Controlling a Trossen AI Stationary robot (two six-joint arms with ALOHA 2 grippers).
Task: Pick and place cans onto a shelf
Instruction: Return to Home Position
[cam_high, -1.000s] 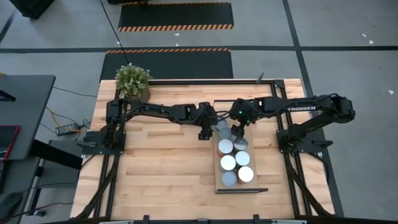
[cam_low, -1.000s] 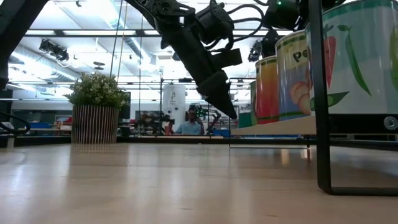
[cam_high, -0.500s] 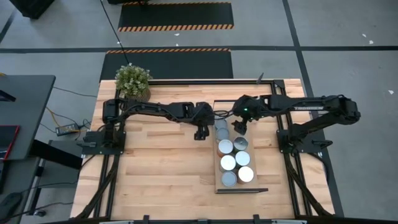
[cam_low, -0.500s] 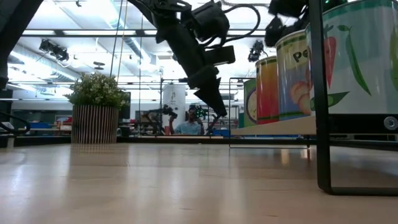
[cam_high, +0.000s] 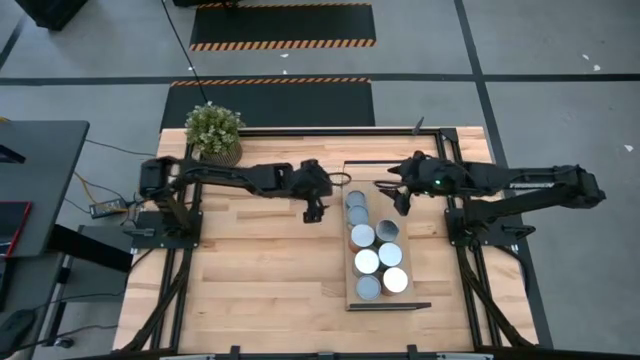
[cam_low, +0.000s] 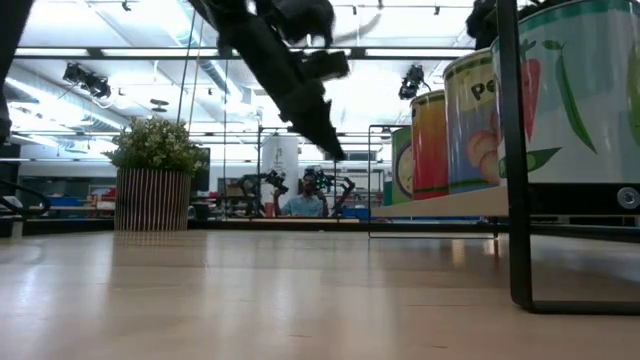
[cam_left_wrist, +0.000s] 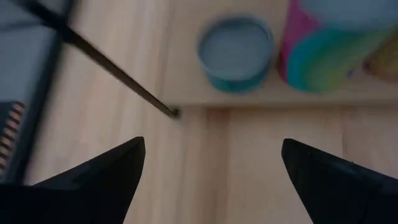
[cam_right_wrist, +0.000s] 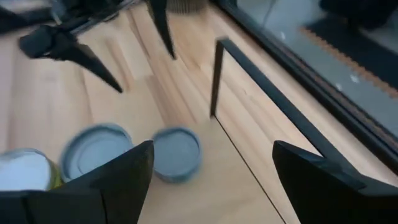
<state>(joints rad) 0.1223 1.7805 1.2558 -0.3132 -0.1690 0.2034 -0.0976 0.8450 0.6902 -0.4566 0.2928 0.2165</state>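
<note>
Chief hazard from here: toppling one of the cans (cam_high: 367, 260) already standing on the shelf (cam_high: 416, 262). Probable cause: a low or sideways sweep by either arm on the way home, given how near both sets of fingers hang to the far end of the row. Safer to lift clear first, then draw back. Smaller risk of snagging the shelf's thin black end frame, close to the right arm.

Shelf at about 3 o'clock on the bench (cam_high: 250, 270), cans packed along it in two rows, none fallen.

Left gripper (cam_high: 312, 211) hovering over bare bench at roughly 9 o'clock from the farthest cans, just beside the shelf edge. Fingers spread wide and empty, as in the left wrist view (cam_left_wrist: 211, 142), with a teal can ahead of them and apart.

Right gripper (cam_high: 400, 205) at about 2 o'clock from the same cans, over the shelf's far end. Fingers likewise parted and holding nothing (cam_right_wrist: 212, 144), two can tops just beyond them, not between them.
</note>
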